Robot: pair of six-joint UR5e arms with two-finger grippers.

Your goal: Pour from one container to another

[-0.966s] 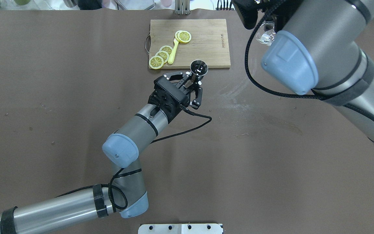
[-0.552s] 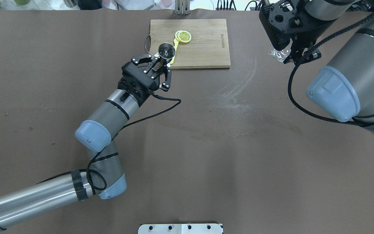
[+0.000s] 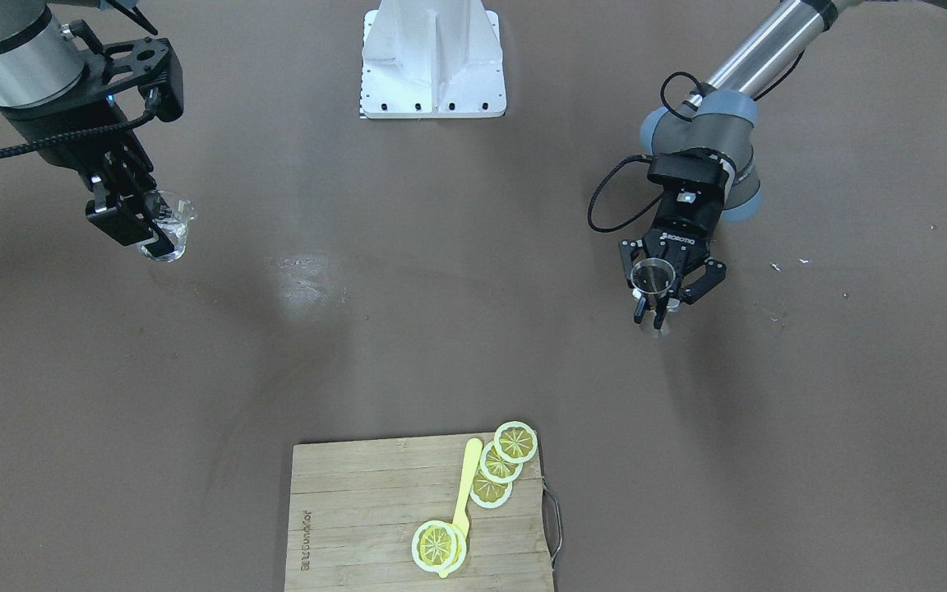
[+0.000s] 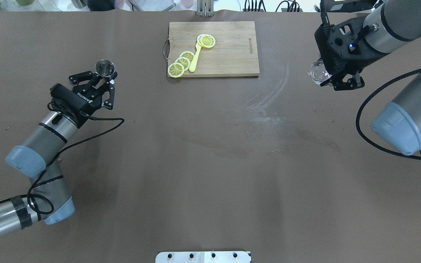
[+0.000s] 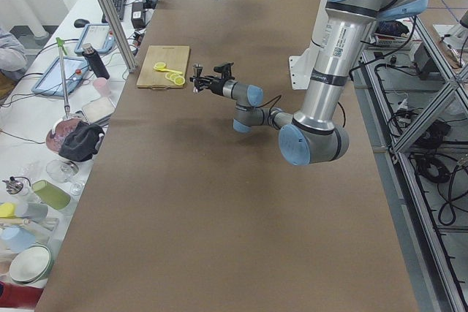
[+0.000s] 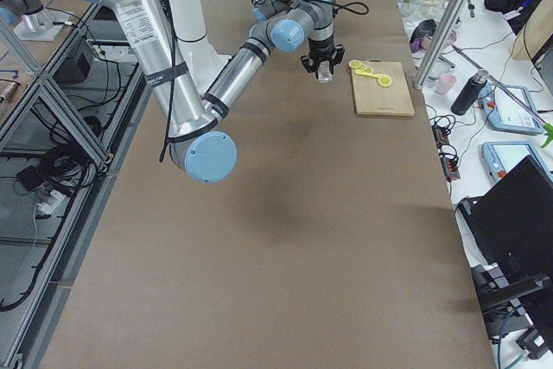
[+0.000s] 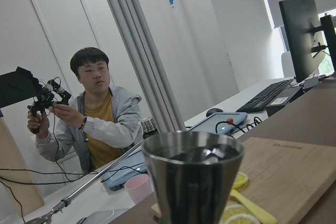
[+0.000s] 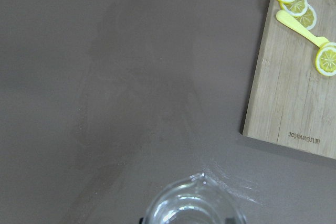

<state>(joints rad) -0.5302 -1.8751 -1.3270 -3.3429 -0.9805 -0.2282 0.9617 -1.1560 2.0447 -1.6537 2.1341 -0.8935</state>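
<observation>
My left gripper [image 4: 102,77] is shut on a dark metal cup [image 4: 105,68], which it holds upright over the left side of the table. In the front view that cup [image 3: 652,278] sits between the left gripper's [image 3: 659,302] spread fingers, and the left wrist view shows it [image 7: 193,182] close up with something dark inside. Near the table's far right, my right gripper [image 4: 330,78] is shut on a clear glass beaker [image 4: 317,72]. The beaker [image 3: 169,224] hangs well above the cloth. Its rim and spout [image 8: 191,205] fill the bottom of the right wrist view.
A wooden cutting board [image 4: 228,51] with lemon slices [image 4: 179,65] and a yellow spoon [image 4: 195,58] lies at the far middle. A whitish smear [image 4: 265,106] marks the brown cloth. The robot's white base [image 3: 432,62] stands at the near edge. An operator sits beyond the table.
My left arm has swung far to the left, carrying the metal cup away from the cutting board. My right arm has drawn back to the right with the beaker.
</observation>
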